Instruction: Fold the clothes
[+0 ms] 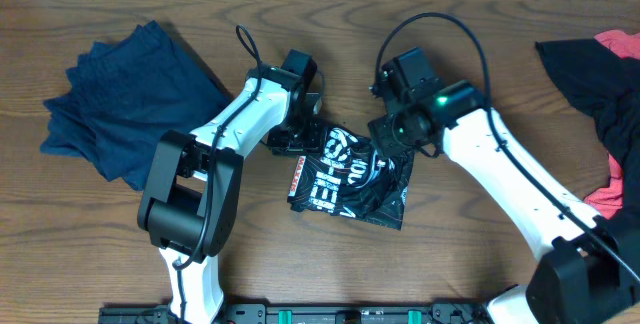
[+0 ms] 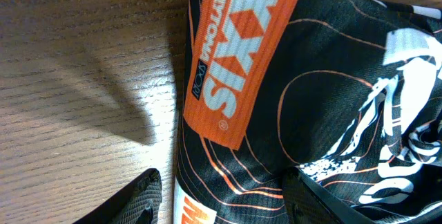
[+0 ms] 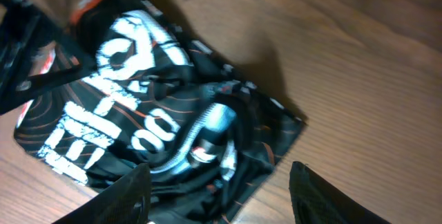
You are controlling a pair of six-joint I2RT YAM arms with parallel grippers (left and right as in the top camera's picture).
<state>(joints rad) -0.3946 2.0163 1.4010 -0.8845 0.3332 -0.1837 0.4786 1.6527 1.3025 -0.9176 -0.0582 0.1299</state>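
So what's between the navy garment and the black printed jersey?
In the overhead view, only the left arm crosses bare tabletop between the navy garment and the jersey.

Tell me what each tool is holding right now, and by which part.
Nothing is held, as far as the views show. The left tool stands open over the black jersey's edge. The right tool hangs open above its crumpled part.

We find the overhead view bright, even and sharp, with only faint shadows on the worktop (image 1: pixel 100 244). In the left wrist view, glare whitens the wood beside a broad dark shadow; the jersey (image 2: pixel 324 99) is crisp. The right wrist view is dimmer, warmer and blurred.
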